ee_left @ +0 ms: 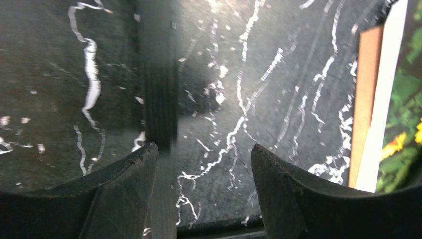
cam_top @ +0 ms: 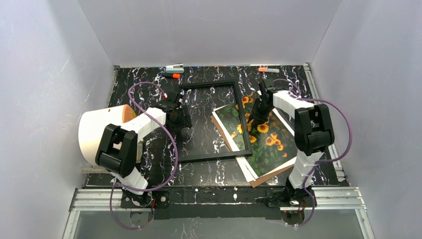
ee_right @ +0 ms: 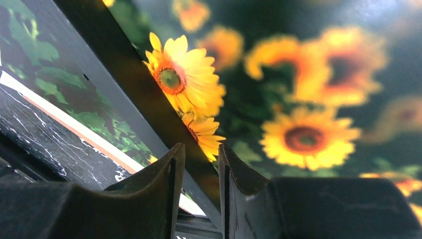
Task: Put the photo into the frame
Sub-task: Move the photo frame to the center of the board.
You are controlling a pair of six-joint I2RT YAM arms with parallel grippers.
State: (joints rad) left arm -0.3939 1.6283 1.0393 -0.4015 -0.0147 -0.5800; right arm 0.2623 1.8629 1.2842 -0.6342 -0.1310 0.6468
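At the frame's right rail, not gripping it: right gripper (ee_right: 200, 148), narrow | left gripper (ee_left: 204, 149) wide, empty | photo (cam_top: 268, 139) half under frame, not yet inserted.

The black frame (cam_top: 214, 155) lies flat — its right edge overlapping the sunflower photo (cam_top: 271, 144).

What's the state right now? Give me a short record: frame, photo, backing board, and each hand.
frame: on the table, right rail crossing over the photo
photo: face up on the backing board, left part under the frame, not yet fitted in
backing board: beneath the photo, brown edge showing
left hand: open, empty, by the frame's left rail
right hand: fingers part open, empty, at the frame's right rail
task: not done
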